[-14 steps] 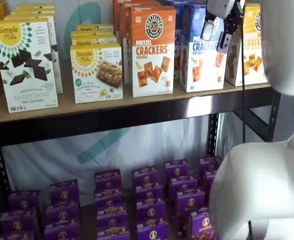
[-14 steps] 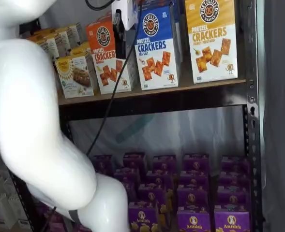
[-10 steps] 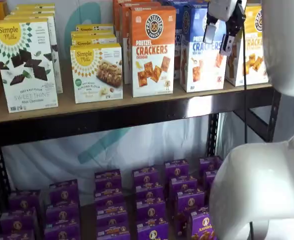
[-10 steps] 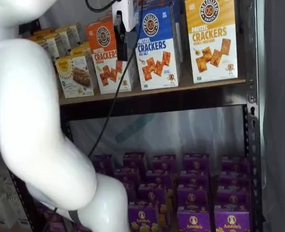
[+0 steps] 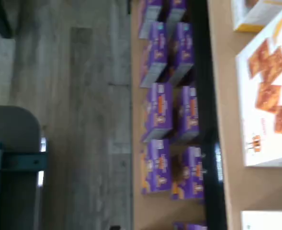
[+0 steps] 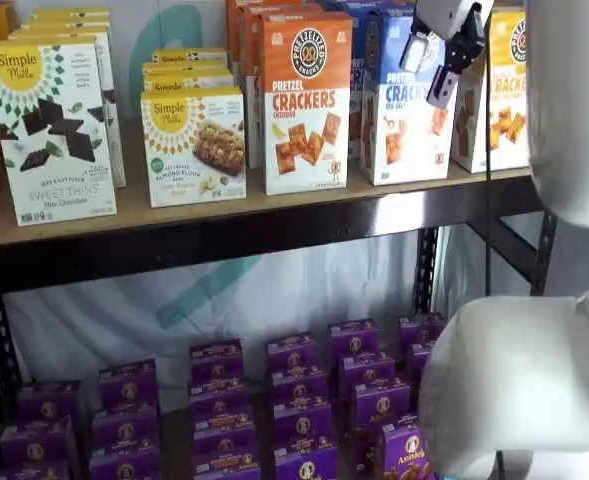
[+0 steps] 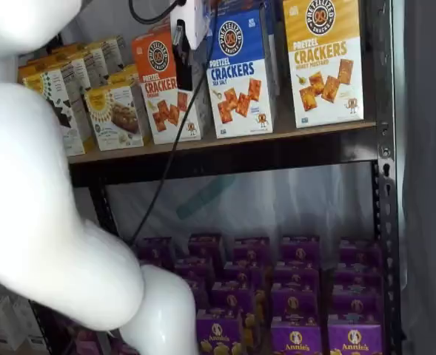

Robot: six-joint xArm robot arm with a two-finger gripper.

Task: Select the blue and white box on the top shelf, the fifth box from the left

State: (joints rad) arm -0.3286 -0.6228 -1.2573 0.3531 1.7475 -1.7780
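The blue and white box (image 6: 402, 110) stands on the top shelf (image 6: 274, 205) between an orange-topped and a yellow-topped cracker box; it also shows in a shelf view (image 7: 240, 74). My gripper (image 6: 425, 80) hangs just in front of its upper right part, with a gap between the two black fingers, so it is open and holds nothing. In a shelf view (image 7: 179, 46) only one finger shows side-on, left of the box. The wrist view shows the white lower part of a cracker box (image 5: 270, 96); I cannot tell which one.
The orange-topped box (image 6: 306, 100) and the yellow-topped box (image 7: 325, 59) flank the target. Simple Mills boxes (image 6: 49, 130) stand further left. Small purple boxes (image 6: 294, 400) fill the lower level. My white arm (image 7: 47, 222) and its cable (image 7: 166, 170) hang before the shelves.
The gripper has moved a little up and to the left in front of the blue and white box. The arm's big white link has swung aside, uncovering more Simple Mills boxes.
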